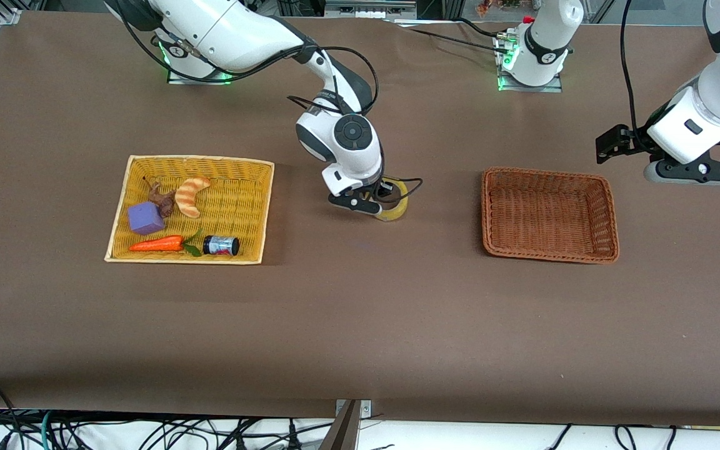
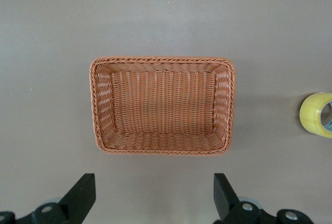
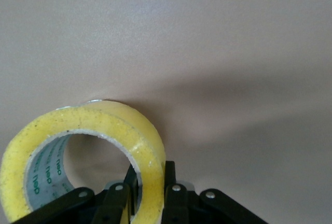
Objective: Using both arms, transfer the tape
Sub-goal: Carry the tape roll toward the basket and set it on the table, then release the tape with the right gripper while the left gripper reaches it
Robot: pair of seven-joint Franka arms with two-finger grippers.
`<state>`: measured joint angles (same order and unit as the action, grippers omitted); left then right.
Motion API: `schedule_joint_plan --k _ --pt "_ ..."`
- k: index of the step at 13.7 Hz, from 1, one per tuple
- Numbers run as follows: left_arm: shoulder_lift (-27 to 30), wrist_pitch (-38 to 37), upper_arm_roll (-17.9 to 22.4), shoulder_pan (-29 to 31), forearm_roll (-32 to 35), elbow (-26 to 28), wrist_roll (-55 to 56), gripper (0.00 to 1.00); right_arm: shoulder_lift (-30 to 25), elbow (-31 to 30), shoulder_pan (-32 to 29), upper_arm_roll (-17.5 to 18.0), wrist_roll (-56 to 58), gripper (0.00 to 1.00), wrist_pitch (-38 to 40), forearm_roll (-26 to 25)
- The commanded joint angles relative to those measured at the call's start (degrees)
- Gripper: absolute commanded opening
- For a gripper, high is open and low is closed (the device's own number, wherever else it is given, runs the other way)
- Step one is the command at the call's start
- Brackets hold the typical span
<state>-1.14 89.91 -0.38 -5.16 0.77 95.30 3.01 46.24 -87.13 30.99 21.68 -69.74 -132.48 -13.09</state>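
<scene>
The tape [image 1: 395, 206], a yellowish roll with a grey core, is at the table's middle between the two baskets, low at the table surface. My right gripper [image 1: 377, 201] is shut on its wall. In the right wrist view the tape [image 3: 104, 125] is held flat, and the right gripper [image 3: 150, 195] has one finger inside the ring and one outside. My left gripper [image 1: 694, 172] is open and empty, up in the air beside the brown basket [image 1: 610, 215] at the left arm's end. In the left wrist view, the left gripper [image 2: 155, 198] is spread wide, with the tape [image 2: 315, 115] at the edge.
The brown wicker basket [image 2: 98, 105] is empty. A yellow basket [image 1: 260, 212] at the right arm's end holds a croissant [image 1: 189, 195], a purple cube [image 1: 145, 219], a carrot [image 1: 157, 244], a small dark jar [image 1: 220, 245] and a brown scrap.
</scene>
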Motion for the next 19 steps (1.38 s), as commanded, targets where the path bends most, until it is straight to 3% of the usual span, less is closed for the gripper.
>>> schedule_joint_plan --k 1,3,4,5,6,7,9,11,13,16,19 --pt "-1.14 -0.88 -0.06 0.06 -1.21 -1.17 0.16 1.0 2.27 1.78 1.26 -0.41 -1.02 0.0 -1.98 -1.41" --pt "-1.23 -0.53 -0.06 0.06 -1.21 -1.26 -0.02 1.0 2.88 1.78 2.05 -1.29 -1.02 0.04 -2.69 -1.67" --pt "-1.41 -0.44 0.02 0.32 -1.38 -1.34 -0.63 1.0 2.97 1.78 2.05 -1.29 -0.93 0.29 -2.78 -1.76" --pt "-1.67 -0.26 0.02 0.41 -1.82 -1.34 -0.63 1.0 2.89 1.78 2.05 -1.29 -0.84 0.68 -2.78 -1.76" --pt "-1.67 -0.26 0.02 0.5 -1.91 -1.26 -0.63 1.0 2.54 1.78 2.05 -1.38 -0.49 1.0 -2.69 -3.07" --pt "-1.93 -0.26 0.11 0.59 -2.0 -1.34 -0.72 1.0 1.93 1.87 2.05 -1.55 -0.23 1.0 -2.0 -6.3" --pt "-2.38 -0.26 -0.06 0.42 -1.91 -1.34 -0.37 1.0 -1.93 2.13 1.61 -1.64 0.3 1.0 1.85 -7.91" --pt "-2.64 0.0 -1.46 -0.02 -2.0 -0.99 0.51 1.0 -4.58 9.12 -0.05 -1.12 3.7 1.0 12.88 -7.13" --pt "-3.6 1.75 -6.28 0.59 -2.0 -0.82 5.48 1.0 -6.33 17.3 -1.45 -1.29 15.7 1.0 25.99 -4.5" --pt "-5.97 5.44 -10.68 -0.11 -4.62 -0.47 15.25 1.0 -12.03 20.24 -11.27 -1.64 35.31 1.0 34.82 0.77" --pt "-9.66 14.82 -16.65 -1.07 -4.99 2.77 24.38 1.0 -15.48 20.24 -21.29 -1.64 44.05 1.0 39.57 4.91"
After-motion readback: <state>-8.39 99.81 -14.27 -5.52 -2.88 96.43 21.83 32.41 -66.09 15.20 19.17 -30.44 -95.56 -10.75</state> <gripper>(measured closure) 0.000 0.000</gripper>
